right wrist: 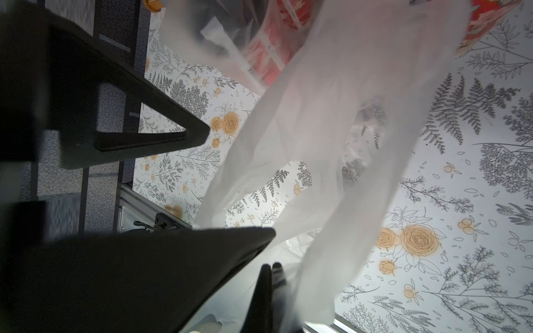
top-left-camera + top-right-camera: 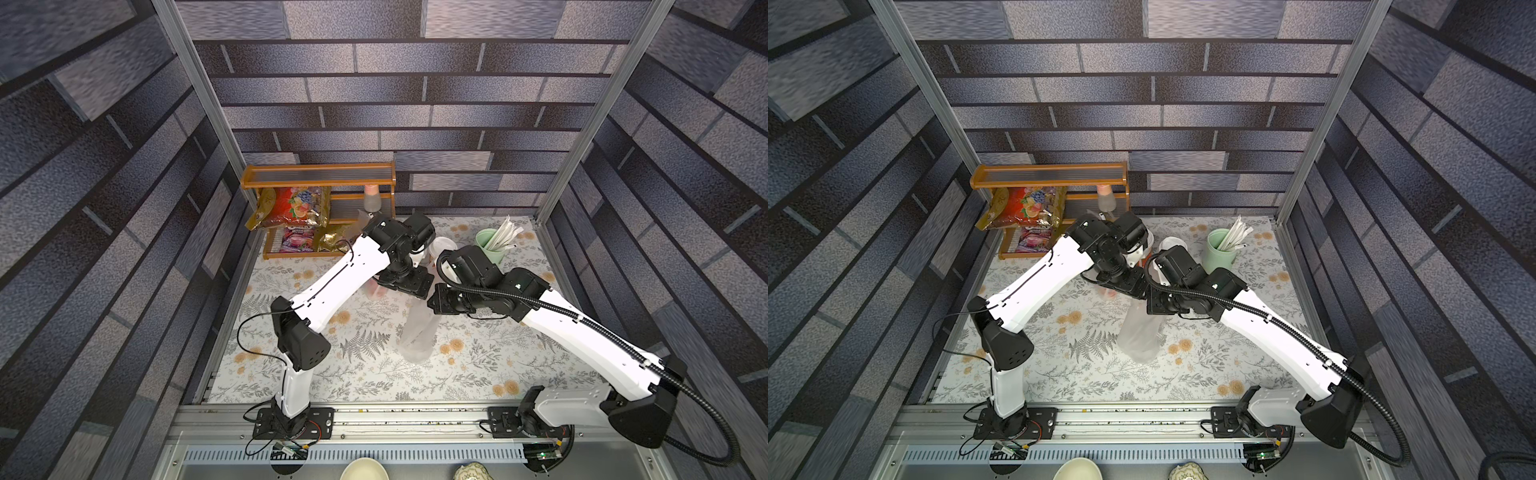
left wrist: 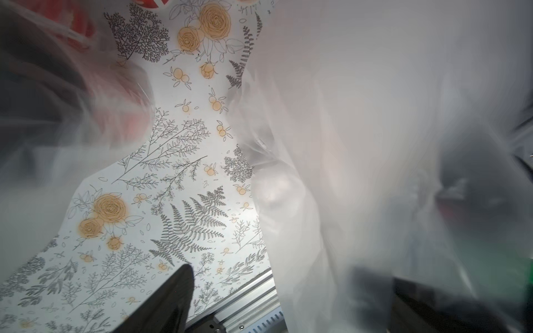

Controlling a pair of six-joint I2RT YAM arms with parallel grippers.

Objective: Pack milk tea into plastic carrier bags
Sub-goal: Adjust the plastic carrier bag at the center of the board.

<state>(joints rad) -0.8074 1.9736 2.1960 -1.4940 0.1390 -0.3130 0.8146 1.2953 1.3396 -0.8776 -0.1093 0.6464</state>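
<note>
Above the table (image 2: 498, 374) | right claw (image 1: 271, 271) clamped on carrier bag (image 1: 317, 144) | left claw (image 1: 240, 181) spread open

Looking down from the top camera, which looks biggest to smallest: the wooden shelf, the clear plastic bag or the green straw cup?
1. wooden shelf, clearly largest.
2. clear plastic bag, though it is partly hidden, so its lead over the cup is unsure.
3. green straw cup.
</note>
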